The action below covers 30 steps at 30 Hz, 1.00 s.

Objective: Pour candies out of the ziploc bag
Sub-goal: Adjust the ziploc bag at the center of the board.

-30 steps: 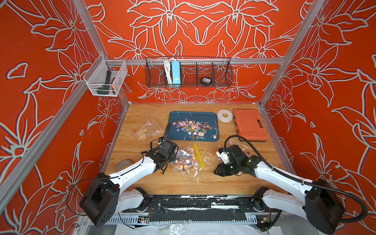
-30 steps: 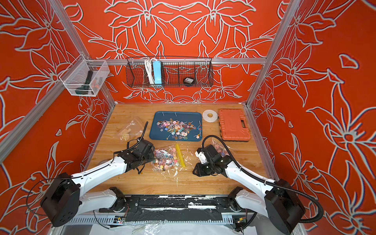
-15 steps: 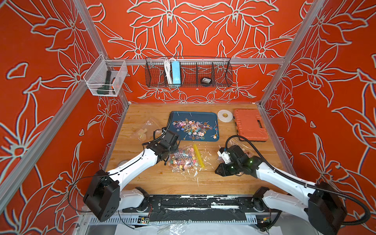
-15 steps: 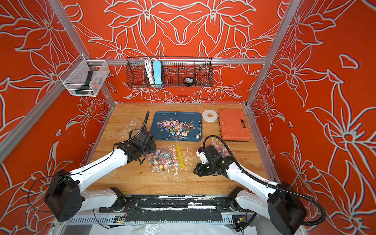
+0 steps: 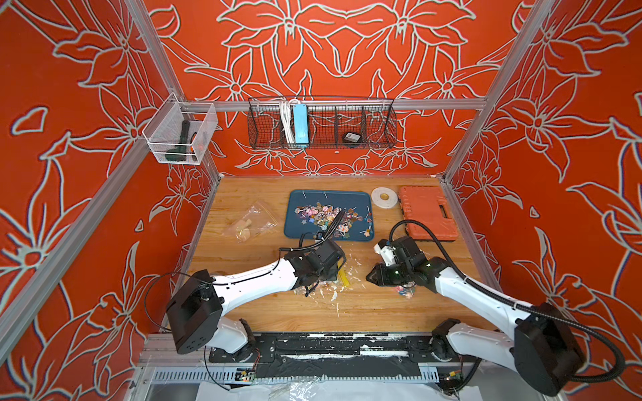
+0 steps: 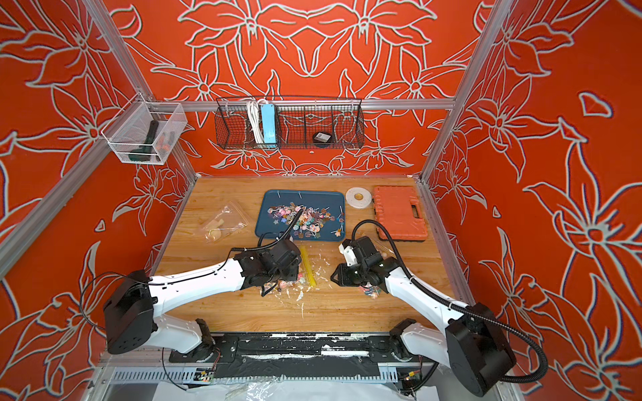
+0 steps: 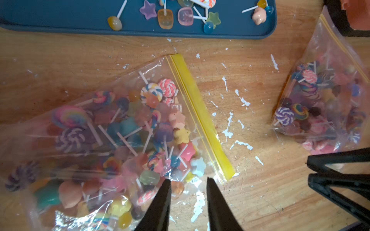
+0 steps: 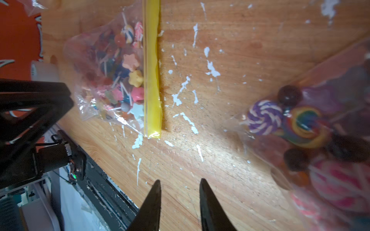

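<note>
Candies (image 7: 124,128) fill the ziploc bag (image 7: 200,112), which lies flat on the desk (image 7: 250,60) just short of the blue tray (image 7: 60,18), its yellow zip facing a second bag (image 7: 324,104). My left jaws stand parted at a zip-end corner, seemingly gripping nothing; my right jaws hang parted over bare wood.

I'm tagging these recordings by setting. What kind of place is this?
Likely a robot test cell: a wooden tabletop boxed in by aluminium-framed walls with printed flower panels, a left arm and right arm mounted at its front edge, and a wire basket hung behind.
</note>
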### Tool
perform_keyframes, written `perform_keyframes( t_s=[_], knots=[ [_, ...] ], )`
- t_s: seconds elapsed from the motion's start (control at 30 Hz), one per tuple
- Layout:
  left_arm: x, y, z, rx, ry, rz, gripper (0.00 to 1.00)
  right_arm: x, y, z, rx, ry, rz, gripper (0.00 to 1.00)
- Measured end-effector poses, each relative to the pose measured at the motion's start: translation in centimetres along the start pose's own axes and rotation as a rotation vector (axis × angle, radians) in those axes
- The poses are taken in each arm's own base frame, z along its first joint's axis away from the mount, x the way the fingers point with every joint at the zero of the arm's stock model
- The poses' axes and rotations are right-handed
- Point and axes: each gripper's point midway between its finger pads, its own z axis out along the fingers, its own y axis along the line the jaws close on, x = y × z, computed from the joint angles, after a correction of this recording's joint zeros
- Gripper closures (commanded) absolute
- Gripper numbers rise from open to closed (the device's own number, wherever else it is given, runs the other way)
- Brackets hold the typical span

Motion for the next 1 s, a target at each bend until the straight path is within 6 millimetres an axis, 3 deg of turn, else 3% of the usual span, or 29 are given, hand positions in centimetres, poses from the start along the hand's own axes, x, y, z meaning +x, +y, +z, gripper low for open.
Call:
perform_keyframes(
  t_s=[0.23,0.37,0.53,0.67,1.0],
  knots=[
    [-0.8,-1.3,0.5,0.063,-0.05,-0.026,0.67,-0.7,1.2,1.9,-0.063,0.038,-0.011,0.66],
    [-1.0,-2.6,2.2,0.06,-0.029,-0.034,0.71,-0.7,1.2,2.5,-0.062,0.048,-0.011,0.67],
    [1.0,-2.8,5.5,0.018,0.035,-0.024,0.74,-0.9,1.1,2.5,-0.055,0.039,-0.013,0.69],
    [2.3,-2.1,6.9,-0.023,0.073,-0.029,0.74,-0.9,1.1,2.3,-0.05,0.03,-0.015,0.69],
    [4.4,-0.3,5.9,-0.026,0.079,-0.064,0.74,-0.6,0.9,1.7,-0.042,0.015,-0.019,0.69]
  ],
)
